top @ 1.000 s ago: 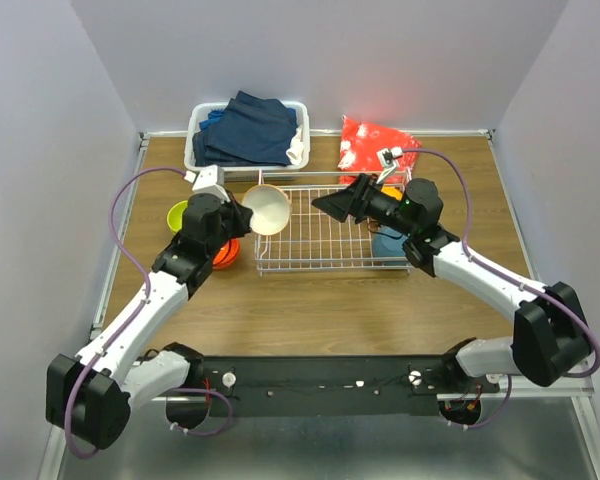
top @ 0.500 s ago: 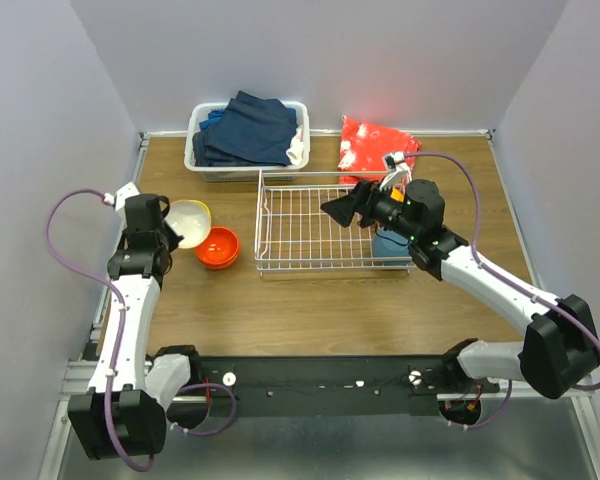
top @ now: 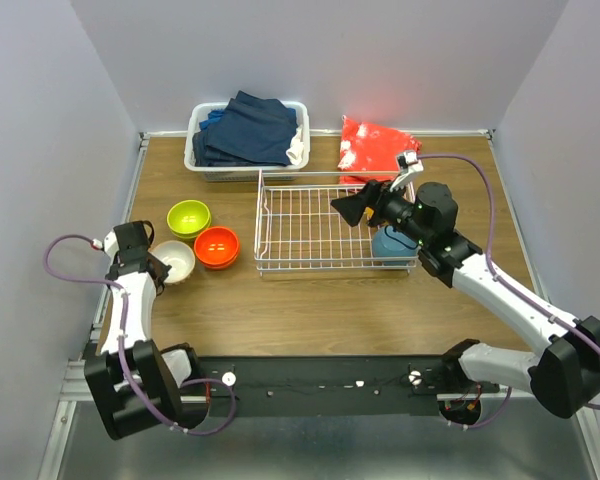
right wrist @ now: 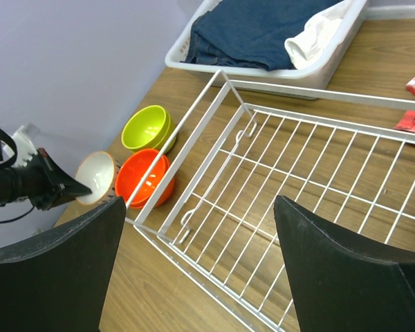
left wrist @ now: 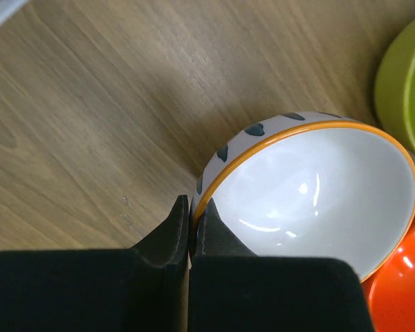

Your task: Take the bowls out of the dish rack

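The tabletop [top: 310, 310] is mid-brown wood with a streaked grain. At its 9 o'clock edge, the white bowl [left wrist: 311, 187] is glossy white inside, with a thin orange rim and dark blue-grey blotches on its outer wall. At that bowl's 1 o'clock is a lime green bowl [top: 189, 217], and at its 3 o'clock a red-orange bowl [top: 217, 246]. The dish rack [top: 330, 268] is white wire, and a teal blue bowl [top: 390, 243] shows towards its 3 o'clock end. At 11 o'clock, a white tub [top: 193, 150] holds dark blue clothes [top: 250, 130] and a scrap of white cloth [top: 297, 150]. At 1 o'clock lies a red packet [top: 375, 148] flecked with white. The left tool [left wrist: 189, 228] and right tool [right wrist: 199, 207] are matte black. The arms [top: 510, 300] are white with black joints.
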